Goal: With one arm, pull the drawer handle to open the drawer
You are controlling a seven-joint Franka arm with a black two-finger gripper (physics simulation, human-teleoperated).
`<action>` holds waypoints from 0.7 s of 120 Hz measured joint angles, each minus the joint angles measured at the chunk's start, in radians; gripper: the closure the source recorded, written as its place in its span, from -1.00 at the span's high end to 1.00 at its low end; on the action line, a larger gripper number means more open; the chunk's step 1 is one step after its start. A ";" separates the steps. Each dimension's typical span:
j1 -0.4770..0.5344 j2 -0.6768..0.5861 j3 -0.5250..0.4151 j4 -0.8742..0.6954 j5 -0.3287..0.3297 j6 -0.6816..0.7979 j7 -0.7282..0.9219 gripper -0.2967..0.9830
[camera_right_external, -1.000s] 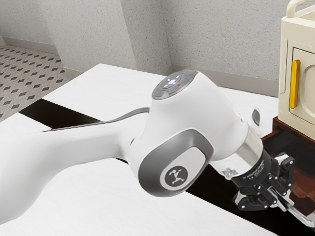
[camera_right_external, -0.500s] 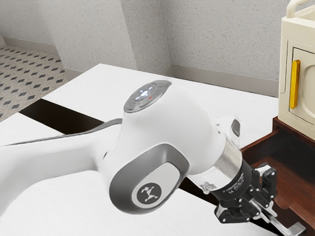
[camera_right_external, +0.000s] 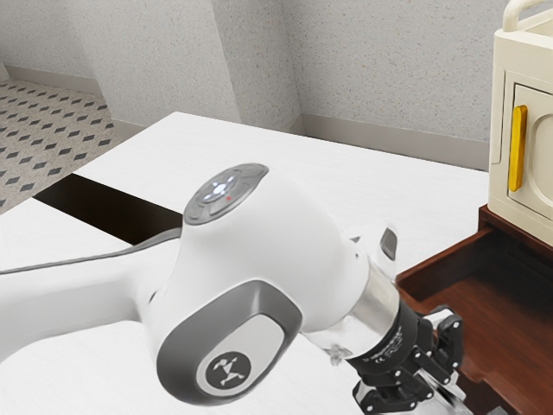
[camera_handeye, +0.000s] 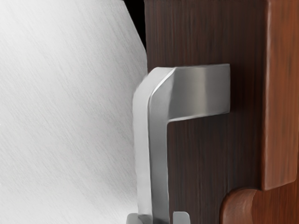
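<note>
In the exterior view my gripper (camera_right_external: 442,398) is at the lower right, at the front of the dark red-brown drawer (camera_right_external: 497,298). The drawer stands pulled out from below the cream cabinet, its inside visible. Seen from the wrist, the silver handle (camera_handeye: 160,140) is a bent bar fixed to the dark drawer front (camera_handeye: 201,158). The gripper (camera_handeye: 162,218) has its two fingertips on opposite sides of that bar, shut on it. The handle's far end is out of sight beyond the fingertips.
The cream cabinet (camera_right_external: 524,121) with a yellow handle (camera_right_external: 518,149) stands above the drawer at the exterior view's right. The white tabletop (camera_right_external: 346,160) lies behind the arm, with a dark stripe (camera_right_external: 104,207) across it.
My hand has moved toward the exterior view's left and lower edge, and the drawer has slid out with it, showing more of its inside. The cabinet has stayed in place.
</note>
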 joint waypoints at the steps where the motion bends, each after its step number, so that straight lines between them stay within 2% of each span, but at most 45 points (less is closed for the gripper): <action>1: 0.000 -0.001 0.000 -0.001 0.000 0.000 0.000 -0.69; 74: 0.002 -0.069 0.000 -0.063 -0.001 0.002 -0.011 -0.69; 84: 0.003 -0.072 0.000 -0.063 -0.002 0.009 -0.011 -0.57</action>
